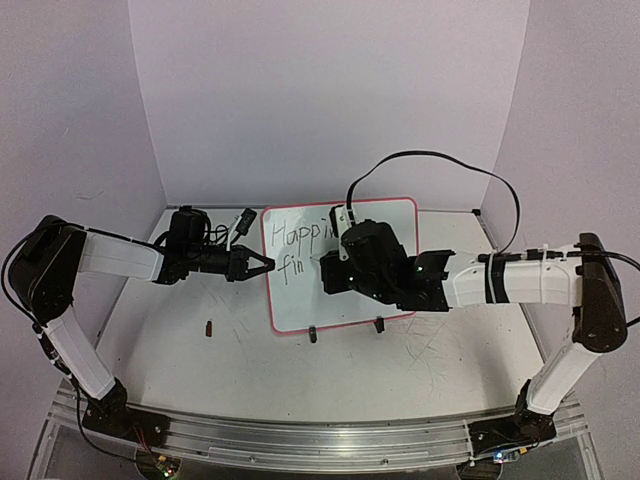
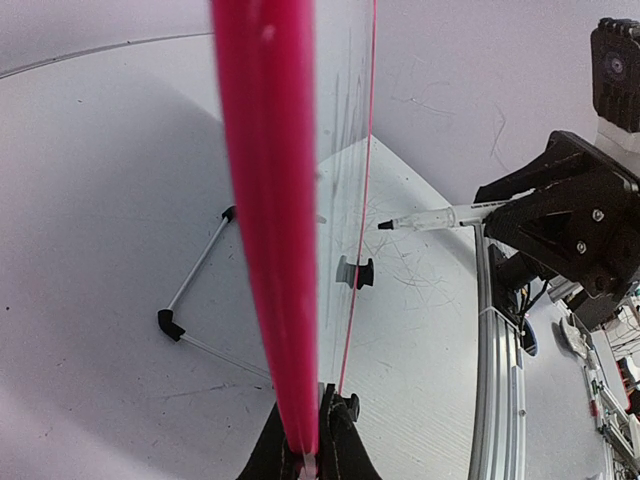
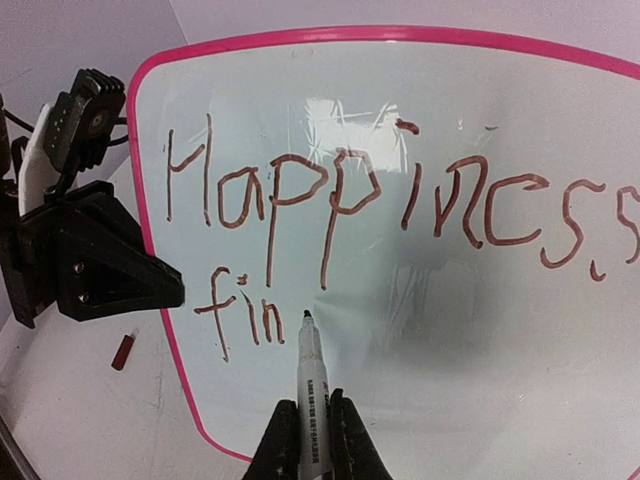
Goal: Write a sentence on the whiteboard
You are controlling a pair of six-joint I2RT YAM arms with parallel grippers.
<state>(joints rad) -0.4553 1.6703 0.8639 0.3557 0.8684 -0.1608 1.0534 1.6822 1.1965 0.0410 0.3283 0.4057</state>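
Observation:
The whiteboard (image 1: pixel 295 300), glossy white with a pink frame, stands upright at mid table. My left gripper (image 1: pixel 264 265) is shut on its left edge; in the left wrist view the pink edge (image 2: pixel 265 250) runs up from between my jaws (image 2: pixel 308 455). My right gripper (image 1: pixel 328 270) is shut on a white marker (image 3: pixel 312 400) in front of the board. The marker tip sits at the board just right of "fin". The sentence (image 3: pixel 380 200) reads "Happiness" on the top line and "fin" (image 3: pixel 240 315) below. The marker also shows in the left wrist view (image 2: pixel 450 215).
A small red marker cap (image 1: pixel 209 327) lies on the table left of the board. Two black clip feet (image 1: pixel 312 335) (image 1: pixel 378 324) hold the board's bottom edge. A thin metal rod (image 2: pixel 200 265) lies behind the board. A black cable (image 1: pixel 440 158) loops above the right arm.

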